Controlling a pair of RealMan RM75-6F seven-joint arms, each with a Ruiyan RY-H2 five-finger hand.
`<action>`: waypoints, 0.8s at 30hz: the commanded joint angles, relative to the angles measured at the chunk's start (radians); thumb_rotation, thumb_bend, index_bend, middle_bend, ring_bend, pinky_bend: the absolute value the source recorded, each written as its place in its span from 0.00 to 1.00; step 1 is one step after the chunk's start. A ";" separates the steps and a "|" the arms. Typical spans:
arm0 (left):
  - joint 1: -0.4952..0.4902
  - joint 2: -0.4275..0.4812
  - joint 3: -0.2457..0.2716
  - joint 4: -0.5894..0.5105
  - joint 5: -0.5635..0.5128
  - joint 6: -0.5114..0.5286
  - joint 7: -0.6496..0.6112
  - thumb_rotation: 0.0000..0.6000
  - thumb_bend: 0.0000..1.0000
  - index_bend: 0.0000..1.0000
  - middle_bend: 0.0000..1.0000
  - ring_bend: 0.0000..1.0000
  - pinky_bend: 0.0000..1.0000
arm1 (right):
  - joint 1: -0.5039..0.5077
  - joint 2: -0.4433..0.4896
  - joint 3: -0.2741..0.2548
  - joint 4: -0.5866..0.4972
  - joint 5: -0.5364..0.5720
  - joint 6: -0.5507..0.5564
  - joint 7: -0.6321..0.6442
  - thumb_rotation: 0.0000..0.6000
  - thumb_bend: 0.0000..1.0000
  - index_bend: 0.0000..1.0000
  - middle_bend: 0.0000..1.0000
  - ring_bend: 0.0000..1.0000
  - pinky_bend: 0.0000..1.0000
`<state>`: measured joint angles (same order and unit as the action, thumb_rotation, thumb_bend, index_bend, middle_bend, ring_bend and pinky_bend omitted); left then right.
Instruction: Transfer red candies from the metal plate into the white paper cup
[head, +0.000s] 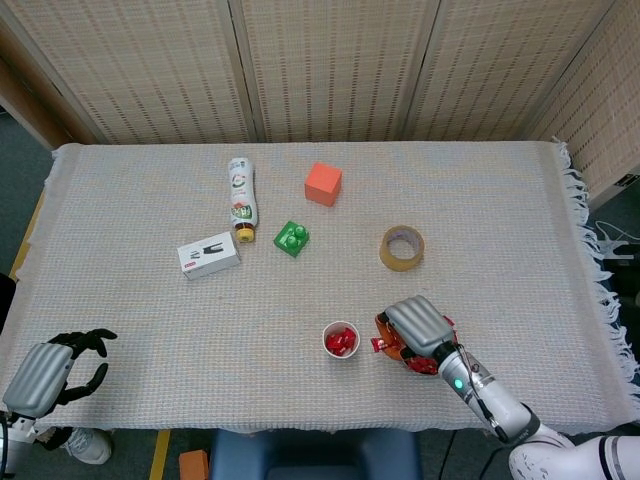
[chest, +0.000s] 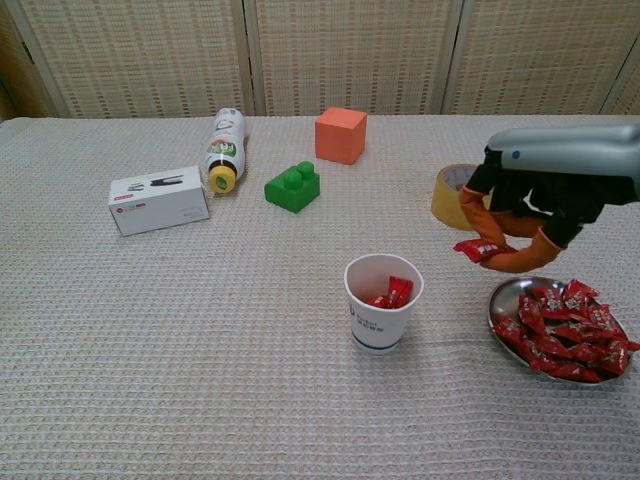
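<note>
- The table (head: 140, 330), covered in a pale woven cloth, carries everything; the task's things sit close together near its front edge.
- The right hand (chest: 530, 215) hangs above the cloth between plate and cup, lifted clear of the plate, its orange-tipped fingers (chest: 520, 262) pinched on one red candy (chest: 470, 249). I judge this to be mid-carry: the piece is off the plate but not yet over the cup's mouth.
- The left hand (head: 45, 372) hovers over the near left corner of the table, well apart from the work; it holds nothing and its dark fingers are loosely curled yet apart.
- The metal plate (chest: 497, 300) lies right of the cup and holds a good heap of red candies (chest: 562, 330), so most of the work is left.
- The white paper cup (chest: 381, 303) stands upright, just left of the plate, with a few red pieces visible inside (head: 342, 342): some transfers are done, but the cup looks far from full.
- Further back, a tape roll (head: 402, 247), an orange cube (head: 323, 184), a green brick (head: 292, 238), a lying bottle (head: 241, 191) and a small white box (head: 208, 255) play no part.
- What is left, as I judge it: carry the held candy leftward over the cup, let go, then repeat for the heap.
</note>
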<state>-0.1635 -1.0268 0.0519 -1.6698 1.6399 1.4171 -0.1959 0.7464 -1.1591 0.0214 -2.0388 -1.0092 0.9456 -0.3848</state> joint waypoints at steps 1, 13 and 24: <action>0.001 0.000 0.000 0.001 -0.001 0.001 -0.001 1.00 0.43 0.30 0.48 0.40 0.41 | 0.020 -0.041 0.022 0.043 -0.004 -0.026 0.017 1.00 0.29 0.69 0.88 0.78 1.00; 0.003 0.000 -0.001 0.003 -0.003 0.005 -0.007 1.00 0.43 0.30 0.48 0.40 0.41 | 0.051 -0.180 0.064 0.157 -0.031 -0.052 0.064 1.00 0.29 0.66 0.88 0.78 1.00; 0.002 0.000 -0.001 0.003 -0.001 0.005 -0.007 1.00 0.43 0.30 0.48 0.40 0.42 | 0.048 -0.188 0.050 0.175 -0.034 -0.063 0.067 1.00 0.28 0.54 0.88 0.78 1.00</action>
<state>-0.1610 -1.0265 0.0514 -1.6669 1.6394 1.4219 -0.2023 0.7955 -1.3486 0.0715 -1.8625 -1.0411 0.8833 -0.3205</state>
